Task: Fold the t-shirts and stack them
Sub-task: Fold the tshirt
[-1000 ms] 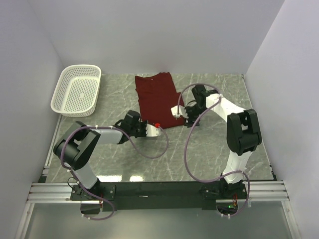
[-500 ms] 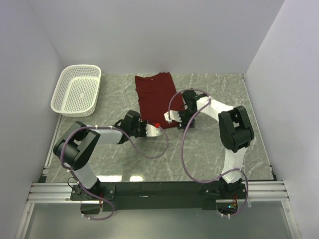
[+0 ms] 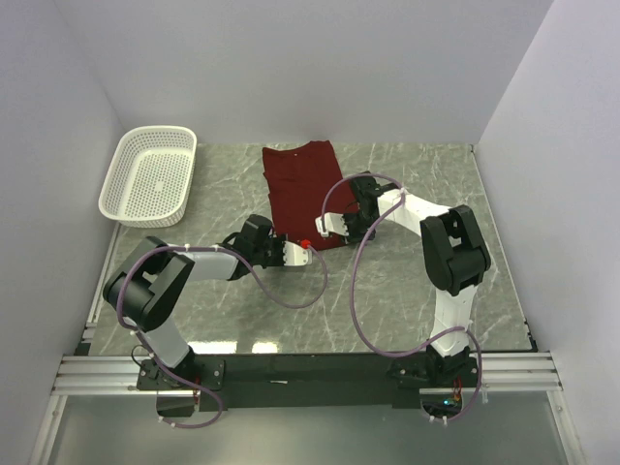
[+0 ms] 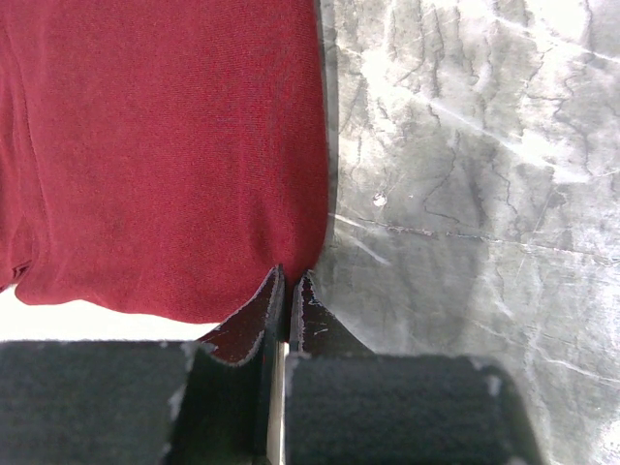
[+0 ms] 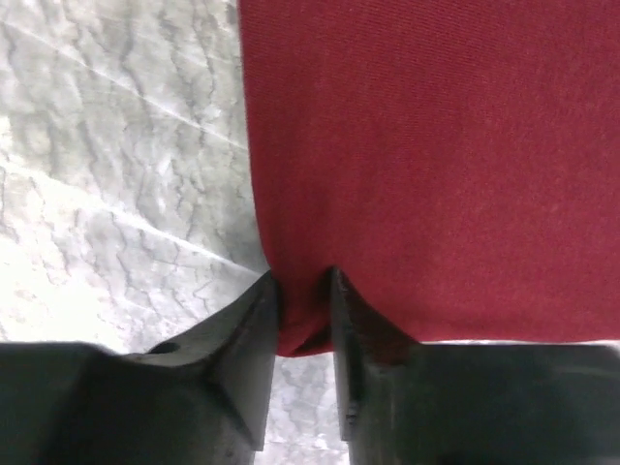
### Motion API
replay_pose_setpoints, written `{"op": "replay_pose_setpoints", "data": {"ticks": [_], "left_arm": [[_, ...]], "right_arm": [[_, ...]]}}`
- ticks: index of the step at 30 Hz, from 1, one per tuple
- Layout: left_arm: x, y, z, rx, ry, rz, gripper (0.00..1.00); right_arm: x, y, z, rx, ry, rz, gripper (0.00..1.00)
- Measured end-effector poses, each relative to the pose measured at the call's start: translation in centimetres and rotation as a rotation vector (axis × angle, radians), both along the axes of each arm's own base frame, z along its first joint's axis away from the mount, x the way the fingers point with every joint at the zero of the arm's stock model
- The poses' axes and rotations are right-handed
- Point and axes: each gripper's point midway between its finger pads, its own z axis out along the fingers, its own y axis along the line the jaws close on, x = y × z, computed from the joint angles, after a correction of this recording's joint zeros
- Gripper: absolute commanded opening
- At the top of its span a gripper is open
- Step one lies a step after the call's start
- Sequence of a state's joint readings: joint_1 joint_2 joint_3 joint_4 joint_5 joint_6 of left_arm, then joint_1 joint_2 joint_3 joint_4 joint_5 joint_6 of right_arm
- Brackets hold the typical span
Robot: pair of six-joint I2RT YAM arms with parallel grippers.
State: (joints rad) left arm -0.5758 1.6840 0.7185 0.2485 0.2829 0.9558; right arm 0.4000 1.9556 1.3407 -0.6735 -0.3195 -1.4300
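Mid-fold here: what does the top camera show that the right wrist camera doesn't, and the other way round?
Only the top view: the white basket at the far left, the whole outline of the t-shirt, and the left gripper at its near left corner. Only the right wrist view: a close look at the right gripper, with the shirt's corner filling the narrow gap between its fingers. Both: maroon cloth lying on the marble table, with the right gripper at its near right corner.

Overhead camera looks down; both wrist cameras closely face the t-shirt (image 3: 302, 189).
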Motion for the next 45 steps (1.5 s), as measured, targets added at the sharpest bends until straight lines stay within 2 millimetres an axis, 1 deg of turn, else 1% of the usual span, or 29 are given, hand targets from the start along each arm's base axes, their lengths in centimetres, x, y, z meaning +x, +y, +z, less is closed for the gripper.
{"op": "replay_pose_setpoints", "data": {"ticks": [2, 4, 5, 7, 8, 11, 14, 17, 19, 21, 24, 28, 32, 35, 37, 39, 43, 45], "left_arm": [[0.0, 0.0, 0.0, 0.000, 0.000, 0.000, 0.00], [0.0, 0.0, 0.0, 0.000, 0.001, -0.001, 0.00], [0.0, 0.0, 0.0, 0.000, 0.001, -0.001, 0.00], [-0.1, 0.0, 0.0, -0.002, 0.003, -0.004, 0.00], [-0.2, -0.1, 0.1, -0.003, 0.005, -0.006, 0.00], [-0.6, -0.1, 0.5, -0.010, 0.014, -0.017, 0.00], [-1.1, -0.3, 1.3, -0.026, 0.020, -0.037, 0.00], [-2.1, -0.6, 2.5, -0.046, 0.033, -0.063, 0.00], [-3.1, -1.0, 3.3, -0.059, 0.044, -0.086, 0.00], [-4.7, -1.9, 3.8, -0.066, 0.069, -0.119, 0.00], [-7.9, -3.4, 4.1, -0.064, 0.127, -0.180, 0.00], [-13.3, -5.2, 4.4, -0.062, 0.212, -0.257, 0.01], [-18.1, -6.1, 5.6, -0.085, 0.259, -0.313, 0.00], [-20.8, -6.4, 7.0, -0.124, 0.268, -0.339, 0.01], [-21.7, -6.3, 7.6, -0.147, 0.275, -0.341, 0.00], [-21.9, -6.1, 7.8, -0.154, 0.278, -0.327, 0.00], [-21.4, -5.6, 7.1, -0.130, 0.278, -0.289, 0.00], [-20.9, -5.3, 6.8, -0.112, 0.283, -0.271, 0.00]], "right_arm": [[0.1, 0.1, -0.2, -0.008, -0.005, -0.005, 0.21], [0.4, 0.2, -0.1, -0.010, -0.017, -0.008, 0.15], [0.4, 0.2, -0.1, -0.010, -0.020, -0.008, 0.10], [0.5, 0.2, -0.1, -0.008, -0.020, -0.013, 0.05], [0.4, 0.3, -0.1, -0.007, -0.019, -0.015, 0.00], [0.3, 0.3, -0.1, -0.004, -0.014, -0.017, 0.00], [-0.4, 0.4, 0.0, 0.008, 0.015, -0.011, 0.00], [-2.4, 0.1, 0.4, 0.031, 0.072, 0.000, 0.00], [-4.3, -0.3, 0.8, 0.042, 0.105, 0.012, 0.00], [-6.8, -0.8, 1.6, 0.055, 0.139, 0.024, 0.00], [-9.8, -1.6, 2.9, 0.077, 0.165, 0.034, 0.00], [-14.1, -2.6, 4.9, 0.111, 0.181, 0.059, 0.00], [-17.8, -3.5, 6.3, 0.140, 0.190, 0.075, 0.00], [-20.3, -4.2, 6.9, 0.156, 0.197, 0.086, 0.00], [-21.4, -4.5, 7.0, 0.162, 0.205, 0.089, 0.00], [-22.1, -4.7, 7.1, 0.163, 0.215, 0.089, 0.00], [-21.9, -4.6, 7.5, 0.161, 0.218, 0.086, 0.00], [-20.8, -4.3, 8.4, 0.162, 0.207, 0.080, 0.00]]}}
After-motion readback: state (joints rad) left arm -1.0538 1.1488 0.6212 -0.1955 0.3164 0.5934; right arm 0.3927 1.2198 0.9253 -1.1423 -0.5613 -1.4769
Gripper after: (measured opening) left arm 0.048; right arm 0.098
